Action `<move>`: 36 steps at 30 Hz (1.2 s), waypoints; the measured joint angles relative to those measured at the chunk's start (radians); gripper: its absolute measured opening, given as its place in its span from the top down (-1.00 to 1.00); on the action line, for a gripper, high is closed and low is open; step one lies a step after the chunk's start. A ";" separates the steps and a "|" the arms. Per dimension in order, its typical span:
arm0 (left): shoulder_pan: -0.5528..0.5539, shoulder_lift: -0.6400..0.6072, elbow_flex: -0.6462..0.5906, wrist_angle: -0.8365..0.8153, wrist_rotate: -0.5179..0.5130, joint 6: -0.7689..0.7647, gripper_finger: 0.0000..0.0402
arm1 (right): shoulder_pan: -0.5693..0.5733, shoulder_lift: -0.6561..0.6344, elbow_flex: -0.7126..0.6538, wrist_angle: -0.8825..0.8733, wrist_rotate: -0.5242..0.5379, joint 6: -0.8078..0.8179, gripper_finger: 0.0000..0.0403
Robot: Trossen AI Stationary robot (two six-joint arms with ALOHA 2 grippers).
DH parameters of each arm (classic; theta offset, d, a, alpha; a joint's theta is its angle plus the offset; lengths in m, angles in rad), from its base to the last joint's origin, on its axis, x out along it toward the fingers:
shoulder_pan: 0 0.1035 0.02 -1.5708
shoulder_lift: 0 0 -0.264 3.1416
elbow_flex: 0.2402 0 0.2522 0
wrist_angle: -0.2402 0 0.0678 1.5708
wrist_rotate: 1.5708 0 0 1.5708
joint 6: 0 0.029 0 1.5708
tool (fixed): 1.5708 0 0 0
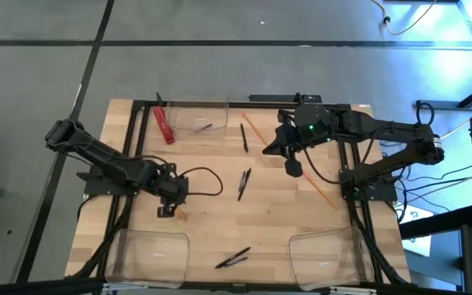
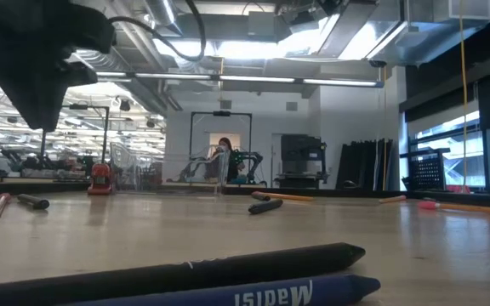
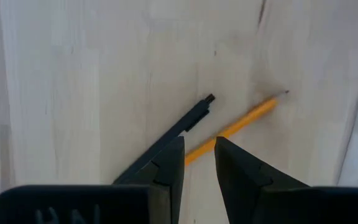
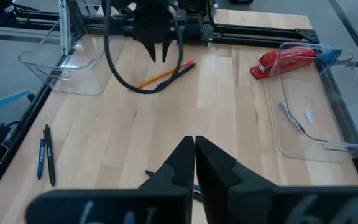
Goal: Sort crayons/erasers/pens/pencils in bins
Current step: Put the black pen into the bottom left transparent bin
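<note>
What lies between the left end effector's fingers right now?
In the left wrist view, the left end effector is empty, above an orange pencil; a black pen lies just beside it.

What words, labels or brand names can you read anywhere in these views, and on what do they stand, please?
"Madisi": white print, seen upside down in the low view, on the blue pen lying against a black pen; possibly only part of a longer word.
The red stapler: no readable print.
Nothing else is legible.

Pale, smooth wooden tabletop (image 1: 277, 221) with matt grain; clear glossy plastic bins (image 1: 147, 251); matt black pens (image 1: 244, 183); orange-painted wooden pencils (image 3: 238, 126)
</note>
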 joint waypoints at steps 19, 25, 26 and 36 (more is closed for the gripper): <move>0.024 0.000 -0.001 0.003 -0.019 0.035 0.59 | 0.000 0.000 0.000 -0.005 -0.085 -0.007 0.91; 0.024 0.000 -0.001 0.003 -0.043 0.048 0.59 | 0.000 0.000 0.000 -0.005 -0.103 0.001 0.91; 0.024 0.000 -0.001 0.005 -0.048 0.061 0.59 | 0.000 0.000 0.000 -0.005 -0.103 0.001 0.91; 0.024 0.000 -0.001 0.024 -0.102 0.107 0.57 | 0.000 0.000 0.000 -0.005 -0.103 0.003 0.91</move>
